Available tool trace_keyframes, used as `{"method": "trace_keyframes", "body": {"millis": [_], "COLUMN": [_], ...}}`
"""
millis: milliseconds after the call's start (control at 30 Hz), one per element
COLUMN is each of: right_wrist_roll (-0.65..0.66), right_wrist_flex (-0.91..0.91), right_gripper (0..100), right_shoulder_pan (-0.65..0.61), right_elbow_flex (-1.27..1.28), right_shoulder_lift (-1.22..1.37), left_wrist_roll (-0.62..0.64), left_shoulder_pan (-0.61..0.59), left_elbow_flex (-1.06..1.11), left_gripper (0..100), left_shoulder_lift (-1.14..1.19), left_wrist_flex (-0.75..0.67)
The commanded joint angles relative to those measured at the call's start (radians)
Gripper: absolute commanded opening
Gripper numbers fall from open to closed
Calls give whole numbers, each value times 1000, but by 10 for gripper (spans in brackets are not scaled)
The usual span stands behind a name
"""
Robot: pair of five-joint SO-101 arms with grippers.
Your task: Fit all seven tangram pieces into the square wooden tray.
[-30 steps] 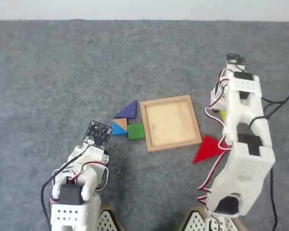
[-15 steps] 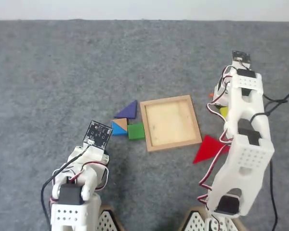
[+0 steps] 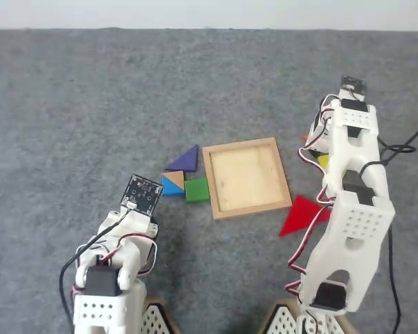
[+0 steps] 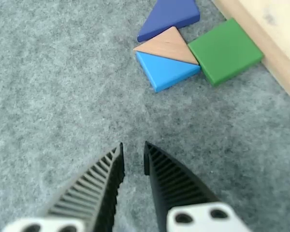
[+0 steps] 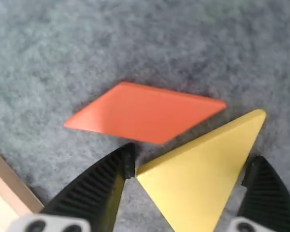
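The square wooden tray lies in mid table with nothing in it. Against its left side sit a dark blue triangle, a tan triangle, a light blue triangle and a green square. A red triangle lies off its near right corner. My right gripper is open and low, its fingers on either side of a yellow triangle, with an orange parallelogram just beyond. My left gripper is slightly open and holds nothing, short of the light blue triangle.
Grey carpet covers the table, with wide free room at the back and far left. The right arm stretches along the tray's right side and hides part of the yellow triangle. The left arm is folded near the front edge.
The right arm has shifted a little to the right, away from the tray. The left arm and all pieces have stayed put.
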Motion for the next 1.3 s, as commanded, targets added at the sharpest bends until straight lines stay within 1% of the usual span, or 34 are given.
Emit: {"method": "trace_keyframes", "body": {"millis": [0, 133, 300, 733, 1033, 1267], "right_wrist_roll": [-25, -26, -26, -23, -21, -26], "right_wrist_flex": [35, 84, 151, 157, 145, 168], "right_gripper": [351, 351, 351, 351, 351, 351], "right_shoulder_pan": [2, -10, -22, -15, -13, -19], "right_elbow_flex": [-41, -44, -109, -133, -158, -195], "right_shoulder_lift": [-5, -12, -4, 2, 96, 116], "left_wrist_roll": [5, 5, 5, 5, 5, 5], "left_shoulder_pan": [5, 5, 5, 5, 5, 5], "left_elbow_flex": [-10, -10, -10, -10, -10, -10], "left_gripper": [65, 65, 65, 65, 65, 65], "left_shoulder_lift": [-23, -23, -23, -23, -23, -23], "left_wrist_flex": [6, 6, 6, 6, 6, 6]}}
